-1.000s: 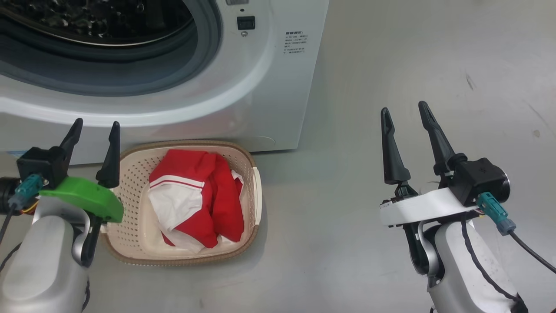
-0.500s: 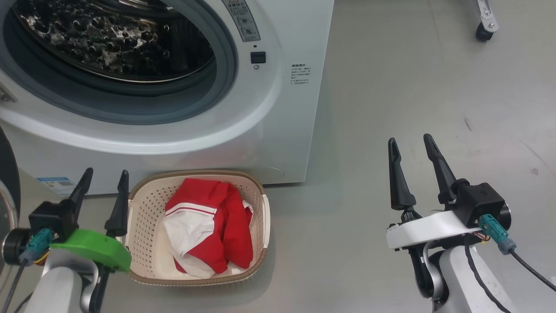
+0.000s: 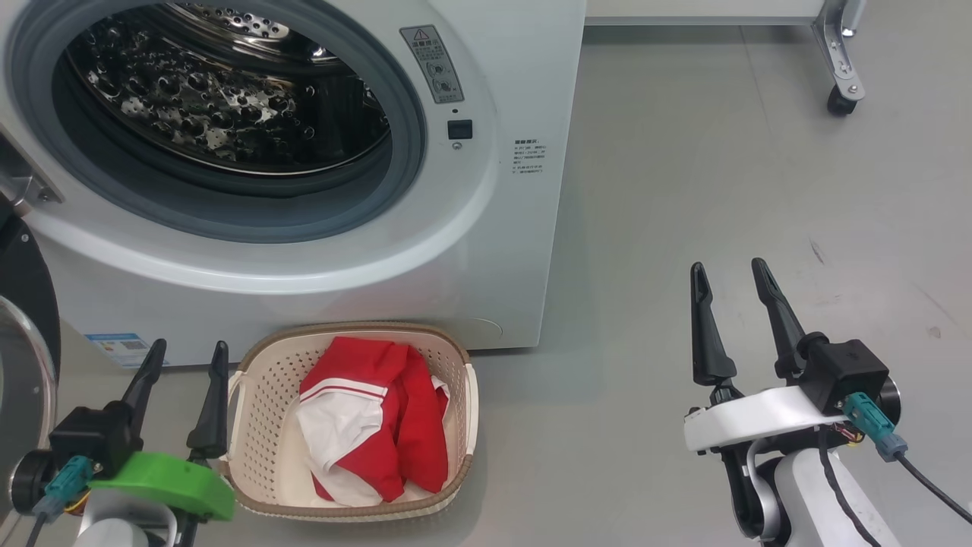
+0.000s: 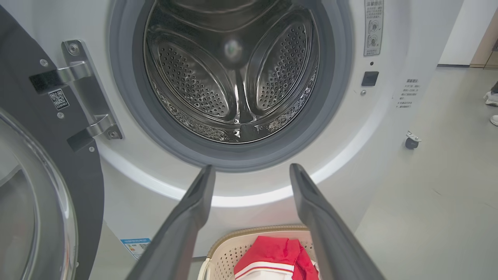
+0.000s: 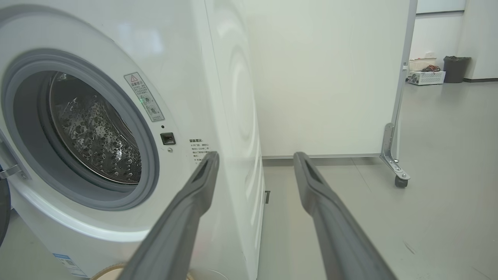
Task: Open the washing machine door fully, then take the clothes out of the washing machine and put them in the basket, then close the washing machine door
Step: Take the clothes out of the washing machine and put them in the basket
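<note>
The clothes [image 3: 372, 425] lay in the basket [image 3: 258, 425] before the washing machine [image 3: 493, 251]; drum [image 3: 228, 99] looked empty. The left tool [image 3: 190, 348] and right tool [image 3: 727, 266] were spread, holding nothing. The washing machine door [image 4: 23, 202] hung open at left. Judged: door-closing step; next, push its rim shut.

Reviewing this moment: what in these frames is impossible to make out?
Washing machine door: cut off by the left edge in the head and left wrist views; its full swing is unclear.
Basket floor: hidden under the clothes, head view.
Warning label text: too small, every view.
</note>
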You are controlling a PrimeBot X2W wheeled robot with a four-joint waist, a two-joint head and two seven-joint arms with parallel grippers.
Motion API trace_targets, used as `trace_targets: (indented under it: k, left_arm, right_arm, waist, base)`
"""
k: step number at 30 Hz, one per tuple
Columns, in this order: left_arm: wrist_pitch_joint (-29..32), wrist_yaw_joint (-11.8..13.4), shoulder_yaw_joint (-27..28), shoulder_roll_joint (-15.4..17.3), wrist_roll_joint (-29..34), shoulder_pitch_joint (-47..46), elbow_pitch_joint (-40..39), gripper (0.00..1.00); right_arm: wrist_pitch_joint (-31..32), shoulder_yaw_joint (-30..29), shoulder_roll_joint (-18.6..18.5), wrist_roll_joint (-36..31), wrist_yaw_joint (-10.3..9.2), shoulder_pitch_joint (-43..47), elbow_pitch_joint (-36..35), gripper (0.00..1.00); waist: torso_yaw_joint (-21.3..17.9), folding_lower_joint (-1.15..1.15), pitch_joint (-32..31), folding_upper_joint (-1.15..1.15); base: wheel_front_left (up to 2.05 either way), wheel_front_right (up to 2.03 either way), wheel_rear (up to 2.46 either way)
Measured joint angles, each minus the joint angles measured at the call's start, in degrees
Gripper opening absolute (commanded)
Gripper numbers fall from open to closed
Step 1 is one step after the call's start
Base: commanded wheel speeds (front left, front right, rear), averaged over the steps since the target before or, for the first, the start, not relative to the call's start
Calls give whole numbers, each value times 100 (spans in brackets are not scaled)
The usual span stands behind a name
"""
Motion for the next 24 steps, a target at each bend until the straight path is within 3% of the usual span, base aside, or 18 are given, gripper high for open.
trace_targets:
  k: [10,24]
  left_arm:
    - [0,0,116,-254,0,283,-358,100]
    - [0,0,181,-366,108,475,-635,100]
  right_arm:
    - [0,-54,1,0,60,98,-15,100]
    - [0,-68,2,1,118,126,-21,100]
  waist:
    - [-7,0,-83,0]
    - [-16,0,-187,0]
  base:
    - [0,0,0]
    - [0,0,0]
